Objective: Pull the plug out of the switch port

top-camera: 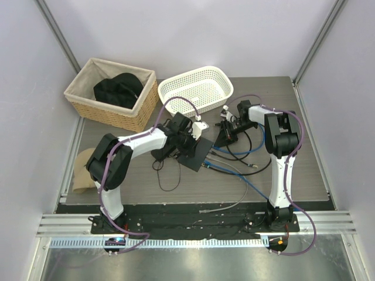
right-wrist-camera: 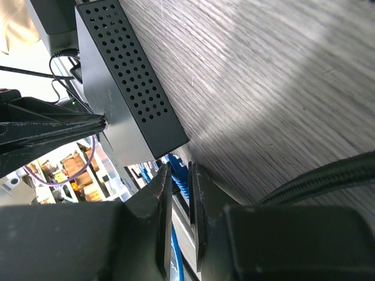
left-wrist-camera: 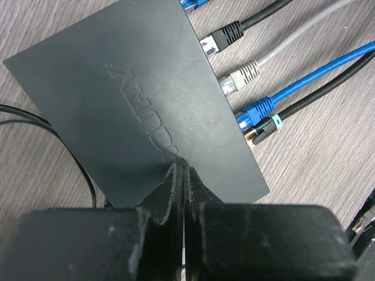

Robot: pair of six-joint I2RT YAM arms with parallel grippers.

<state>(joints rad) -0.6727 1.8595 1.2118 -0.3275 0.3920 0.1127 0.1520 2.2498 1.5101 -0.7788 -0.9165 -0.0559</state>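
Observation:
The switch (top-camera: 196, 154) is a flat matte-black box lying mid-table, and it also shows in the left wrist view (left-wrist-camera: 135, 105). Along its right edge are a black plug (left-wrist-camera: 225, 36), a grey plug (left-wrist-camera: 240, 76), a blue plug (left-wrist-camera: 256, 111) and a braided black one (left-wrist-camera: 266, 126). My left gripper (left-wrist-camera: 183, 167) is shut and empty, its tips resting on the switch's top (top-camera: 183, 140). My right gripper (right-wrist-camera: 179, 175) is at the switch's perforated end (right-wrist-camera: 129, 88), by its corner (top-camera: 220, 140). Its fingers are closed on a blue plug (right-wrist-camera: 180, 170) there.
A wicker basket (top-camera: 79, 96) holding black cloth stands at the back left. A white plastic basket (top-camera: 196, 88) is behind the switch. Loose black, blue and grey cables (top-camera: 246, 161) trail to the right and front. A tan object (top-camera: 82, 170) lies at the left edge.

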